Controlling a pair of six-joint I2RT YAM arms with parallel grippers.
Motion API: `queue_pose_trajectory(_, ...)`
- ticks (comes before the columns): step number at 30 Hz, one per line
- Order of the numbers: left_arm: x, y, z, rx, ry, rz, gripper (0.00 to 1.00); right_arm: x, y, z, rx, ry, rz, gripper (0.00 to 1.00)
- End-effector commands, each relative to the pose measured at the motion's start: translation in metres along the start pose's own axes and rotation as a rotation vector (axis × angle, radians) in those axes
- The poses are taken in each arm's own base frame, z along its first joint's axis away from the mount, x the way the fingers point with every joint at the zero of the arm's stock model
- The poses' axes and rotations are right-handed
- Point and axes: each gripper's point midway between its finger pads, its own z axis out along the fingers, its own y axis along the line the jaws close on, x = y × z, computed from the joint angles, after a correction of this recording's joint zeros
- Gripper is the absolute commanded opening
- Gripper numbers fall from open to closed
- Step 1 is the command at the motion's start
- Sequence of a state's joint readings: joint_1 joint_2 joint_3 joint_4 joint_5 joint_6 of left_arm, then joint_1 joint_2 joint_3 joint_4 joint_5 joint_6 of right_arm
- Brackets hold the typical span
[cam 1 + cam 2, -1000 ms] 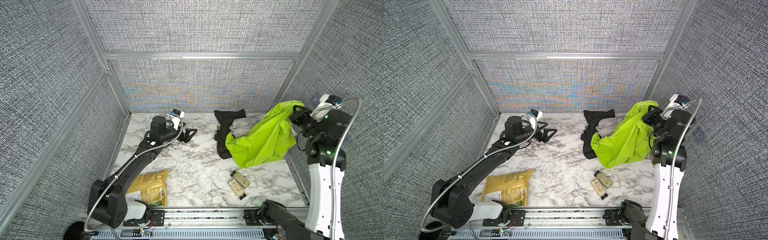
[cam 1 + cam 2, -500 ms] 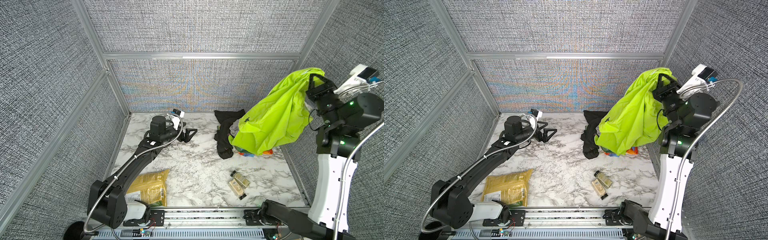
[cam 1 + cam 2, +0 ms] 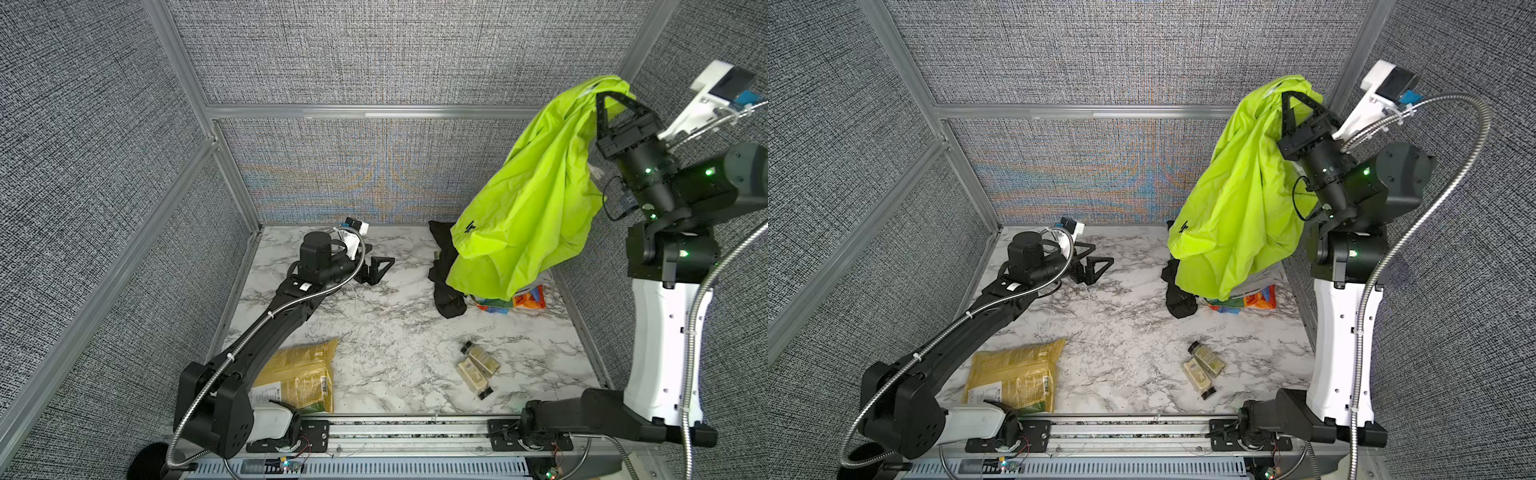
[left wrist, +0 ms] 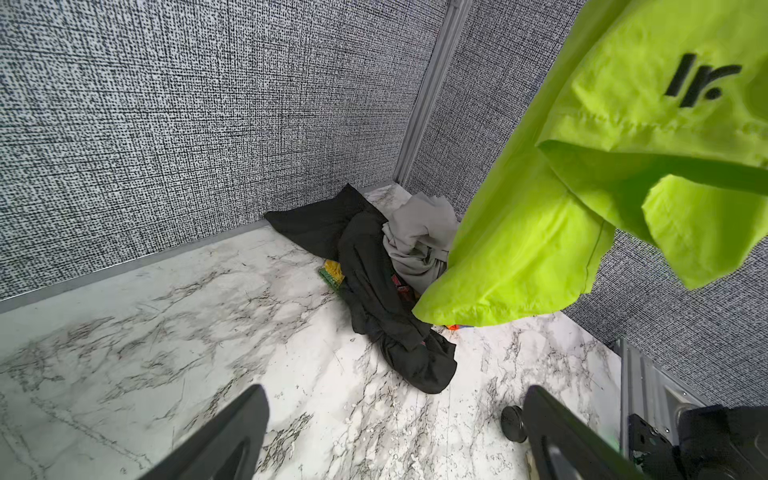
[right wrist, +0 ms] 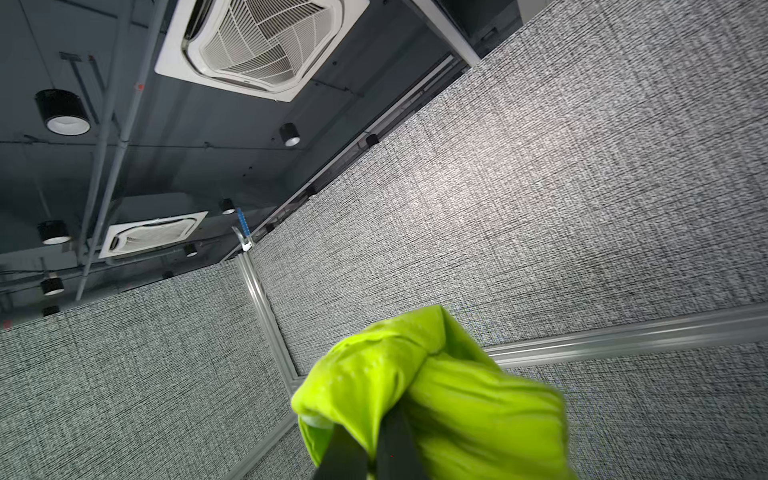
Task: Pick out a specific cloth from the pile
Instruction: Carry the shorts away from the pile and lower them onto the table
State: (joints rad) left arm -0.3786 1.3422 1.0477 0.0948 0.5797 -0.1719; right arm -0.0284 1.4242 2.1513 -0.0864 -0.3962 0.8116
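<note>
Near cloth (image 4: 519, 249), grey garment (image 4: 415, 237): L-wrist view shows, R-wrist doesn't.

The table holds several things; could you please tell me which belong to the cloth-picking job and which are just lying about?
Job: green cloth, held up by the right gripper; pile of clothes beneath it.
Lying about: yellow bag; two small bottles.

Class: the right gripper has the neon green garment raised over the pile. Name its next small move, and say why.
Probably swing it sideways toward the middle of the table, away from the pile. The right gripper is shut on the cloth, lifted high, but its lower hem hangs right above the pile, perhaps touching.
</note>
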Motion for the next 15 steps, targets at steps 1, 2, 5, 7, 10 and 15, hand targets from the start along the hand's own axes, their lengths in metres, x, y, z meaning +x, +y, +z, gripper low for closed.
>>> queue_pose_trajectory(1,-0.006,-0.001,-0.002,-0.001,-0.016,0.018,0.99,-0.015,0.030,0.009,-0.109,-0.073,-0.040,0.00)
queue_pose_trajectory(2,-0.006,-0.001,-0.002,-0.003,-0.017,0.021,0.99,-0.015,0.036,0.013,-0.134,-0.077,-0.032,0.00)
queue_pose_trajectory(5,-0.009,0.002,-0.004,-0.030,-0.022,0.034,0.99,-0.008,0.055,0.026,-0.207,-0.072,-0.006,0.00)
queue_pose_trajectory(7,-0.012,0.006,-0.009,-0.062,-0.035,0.048,0.99,0.000,0.064,0.035,-0.243,-0.063,0.010,0.00)
queue_pose_trajectory(10,-0.020,0.013,-0.019,-0.094,-0.064,0.059,0.99,0.014,0.077,0.046,-0.288,-0.046,0.040,0.00)
queue_pose_trajectory(15,-0.032,0.031,-0.038,-0.102,-0.094,0.055,0.99,0.047,0.102,0.061,-0.352,-0.007,0.062,0.00)
